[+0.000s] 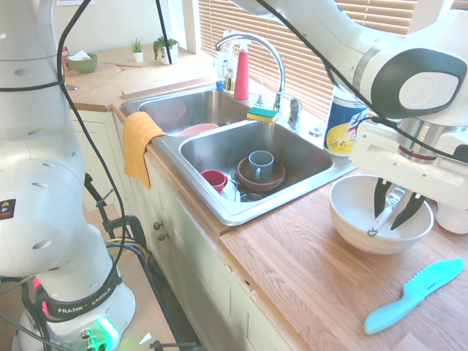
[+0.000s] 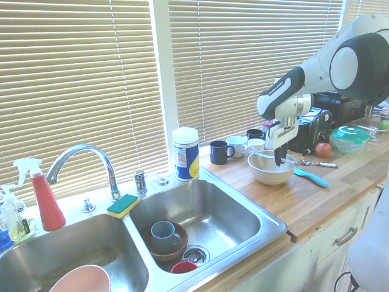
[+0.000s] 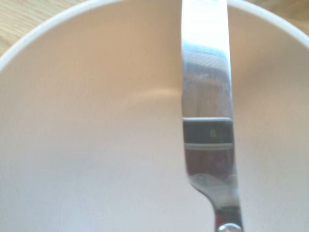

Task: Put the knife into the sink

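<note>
Gripper (image 1: 395, 208) pointing straight down into white bowl (image 1: 351, 219) on wood counter (image 1: 307, 278), just right of sink (image 1: 212, 157) in first ext view. Dark fingers (image 1: 379, 199) either side of knife (image 1: 383, 217), jaws partly closed w/ a gap between; can't tell whether pads actually touch metal, so grip unconfirmed. Knife slim, all silver, lying across bowl, one end up at near rim, other end up toward far rim. Wrist view: shiny blade crossing bowl's pale interior, bowl rim curving round it, bit of wood beyond.

Teal plastic serrated knife (image 1: 414, 296) flat on counter, nearer than bowl, well apart from it. Blue-yellow wipes canister (image 1: 344, 121) upright behind bowl, by window blinds.

Sink w/ two steel basins. Right basin: brown bowl (image 1: 256, 179) w/ grey mug (image 1: 260, 165) standing in it, red cup (image 1: 213, 179) beside. Left basin: pink bowl (image 1: 196, 130). Curved chrome faucet (image 1: 256, 51) at far edge, green-yellow sponge (image 1: 262, 114) at its foot, red spray bottle (image 1: 241, 73) further left. Orange cloth (image 1: 139, 142) draped over sink's near left edge.

Second ext view, beyond bowl: mugs (image 2: 234, 148), red apple (image 2: 323, 149), teal-lidded container (image 2: 349, 138), dark toaster-like appliance (image 2: 313, 128).
</note>
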Controlling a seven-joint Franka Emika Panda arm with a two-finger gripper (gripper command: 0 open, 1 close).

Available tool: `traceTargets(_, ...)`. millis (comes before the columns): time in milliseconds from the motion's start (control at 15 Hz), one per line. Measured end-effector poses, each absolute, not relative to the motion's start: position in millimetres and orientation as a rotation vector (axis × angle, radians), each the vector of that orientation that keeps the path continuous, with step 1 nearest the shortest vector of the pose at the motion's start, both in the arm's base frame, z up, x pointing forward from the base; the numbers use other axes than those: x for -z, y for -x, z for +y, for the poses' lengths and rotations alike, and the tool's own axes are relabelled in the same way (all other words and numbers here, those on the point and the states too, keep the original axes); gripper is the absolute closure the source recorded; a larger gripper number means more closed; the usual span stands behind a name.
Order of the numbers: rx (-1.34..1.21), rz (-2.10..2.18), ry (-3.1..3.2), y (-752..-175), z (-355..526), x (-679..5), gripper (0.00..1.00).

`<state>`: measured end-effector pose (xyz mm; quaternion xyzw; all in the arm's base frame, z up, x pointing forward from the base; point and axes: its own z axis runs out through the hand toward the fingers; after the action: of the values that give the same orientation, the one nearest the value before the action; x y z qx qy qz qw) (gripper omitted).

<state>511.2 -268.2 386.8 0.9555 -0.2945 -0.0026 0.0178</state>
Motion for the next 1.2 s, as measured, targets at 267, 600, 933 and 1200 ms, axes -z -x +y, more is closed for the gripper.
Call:
traceTargets(267,0.002,-0.915,-2.968,-511,-268,-388,1.00)
traceTargets(600,-0.059,-0.995,-2.937,-511,-261,-411,1.00)
traceTargets(933,-0.164,-1.175,-2.861,-515,-185,-461,1.00)
traceTargets(1200,-0.219,-1.334,-2.833,-523,-87,-437,1.00)
